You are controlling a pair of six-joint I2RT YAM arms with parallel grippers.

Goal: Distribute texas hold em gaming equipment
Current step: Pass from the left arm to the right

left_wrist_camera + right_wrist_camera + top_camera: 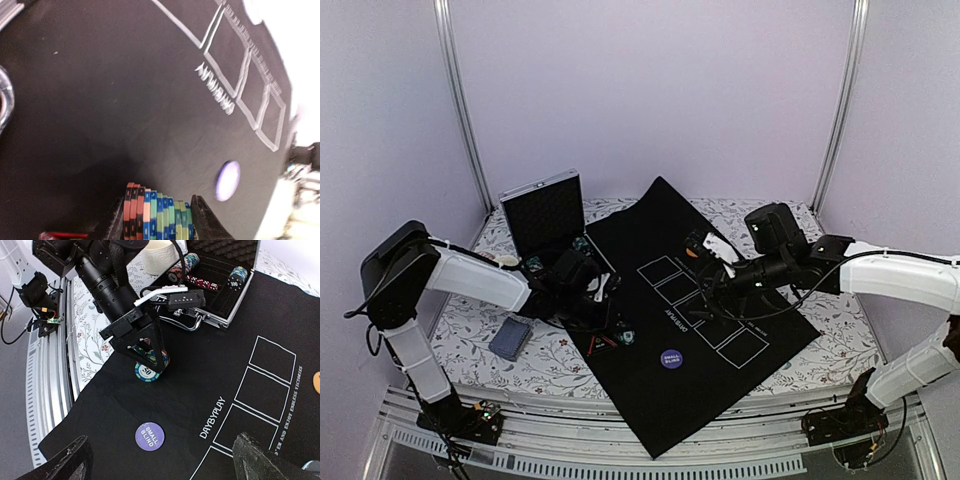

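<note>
My left jaws pinched a stack of poker chips (159, 216) edge-on at the bottom centre of the left wrist view, over the black mat (100, 100). A purple button (228, 180) lay to the lower right. My right jaws stood spread wide, holding nothing.

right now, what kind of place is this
Probably a robot test booth dressed as a poker table: plain lilac walls with metal posts, a black card mat over a floral cloth, and a silver chip case.
</note>
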